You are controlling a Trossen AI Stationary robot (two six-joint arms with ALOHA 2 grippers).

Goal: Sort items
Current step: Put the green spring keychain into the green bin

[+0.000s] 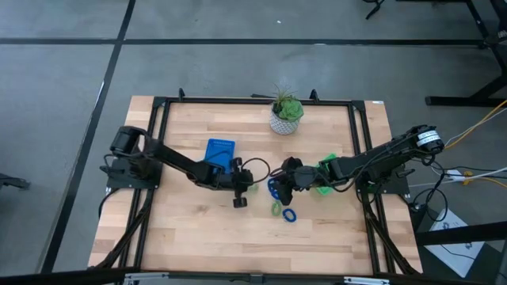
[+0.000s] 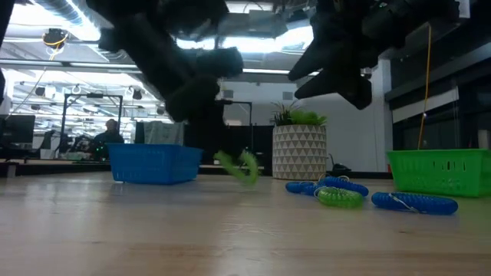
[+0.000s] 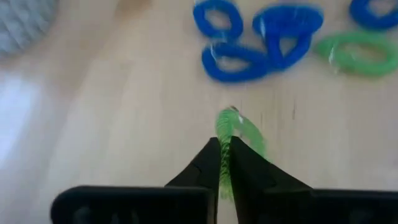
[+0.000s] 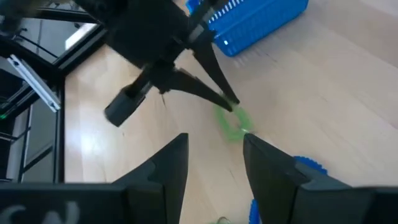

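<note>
Overhead: left gripper [image 1: 251,188] and right gripper [image 1: 279,184] meet beside the blue tray [image 1: 219,152]. Low view: green ring [image 2: 238,165] hangs off the table, right of that tray. Wrist views: left jaws pinch this ring; right jaws gape empty, close by it.

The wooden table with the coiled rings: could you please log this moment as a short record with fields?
left pincer: shut on a green ring, lifted off the table
right pincer: open, hovering facing the left one
loose rings: blue rings and a green one, lying together
blue tray: behind left arm
green tray: under right arm
potted plant: back edge
</note>
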